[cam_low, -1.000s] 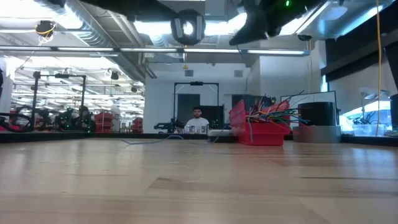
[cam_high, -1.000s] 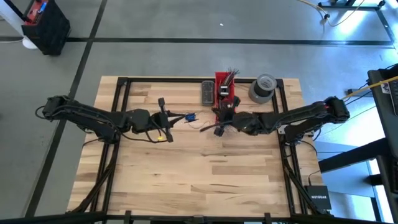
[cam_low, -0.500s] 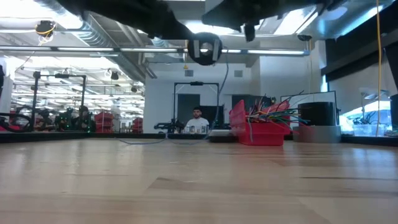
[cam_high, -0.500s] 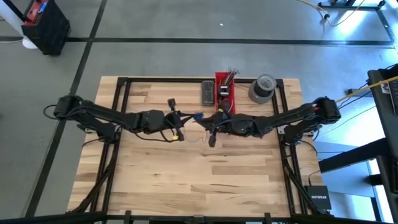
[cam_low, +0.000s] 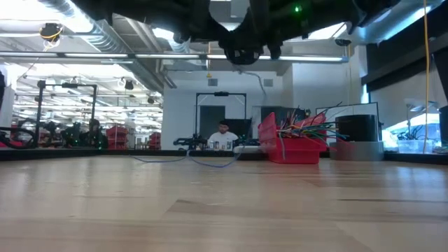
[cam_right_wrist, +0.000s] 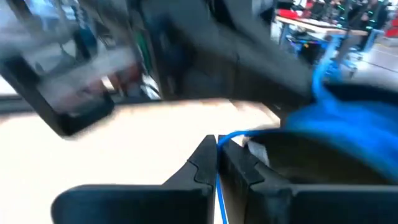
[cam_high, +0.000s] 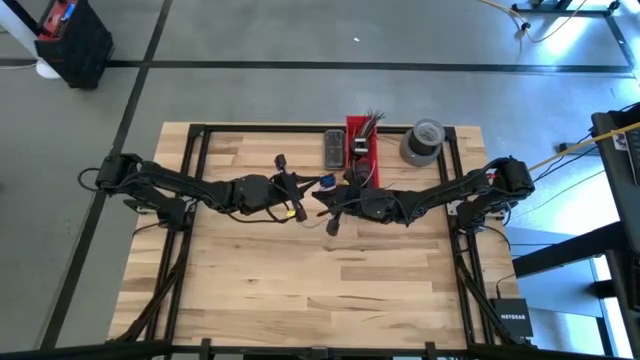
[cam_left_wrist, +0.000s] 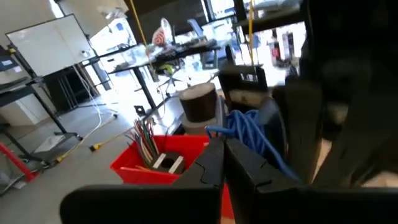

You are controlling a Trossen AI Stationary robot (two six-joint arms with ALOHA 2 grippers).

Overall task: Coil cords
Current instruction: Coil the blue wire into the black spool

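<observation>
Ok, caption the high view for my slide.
Both grippers meet above the table, sharing a blue cord.

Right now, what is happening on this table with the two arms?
Both dark robot arms have met above the middle of the wooden table, handling a thin blue cord. The right gripper has its jaws shut on the cord, which runs out between them. The left gripper is also shut, with a bunch of the blue cord just beyond its tips. Behind them stand a red plastic bin of coloured wire ends and a grey tape roll.
</observation>
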